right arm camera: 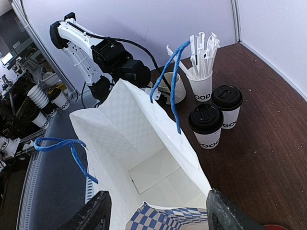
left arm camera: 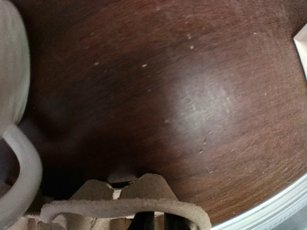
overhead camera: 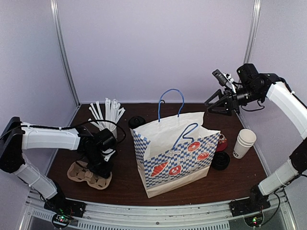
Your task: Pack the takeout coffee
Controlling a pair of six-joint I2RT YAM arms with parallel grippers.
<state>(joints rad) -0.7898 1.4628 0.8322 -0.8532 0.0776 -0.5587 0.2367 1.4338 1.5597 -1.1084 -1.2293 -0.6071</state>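
The two lidded coffee cups (right arm camera: 207, 125) stand together behind the paper bag (right arm camera: 144, 134), beside the straws (right arm camera: 204, 48). Their paper walls look light and soft — squeeze hard and a lid may pop — so a gentle hold round the middle suits. The right gripper (right arm camera: 158, 203) hangs partly open to the right of the bag; the left gripper (overhead camera: 101, 162) sits on the cardboard carrier (overhead camera: 79, 175), though I cannot tell if it grips.

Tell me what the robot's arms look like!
The left arm and right arm are smooth white tubes with chunky black joints. Thin black cables loop along them. Each arm ends in a black claw with two fingers, the left gripper and the right gripper.
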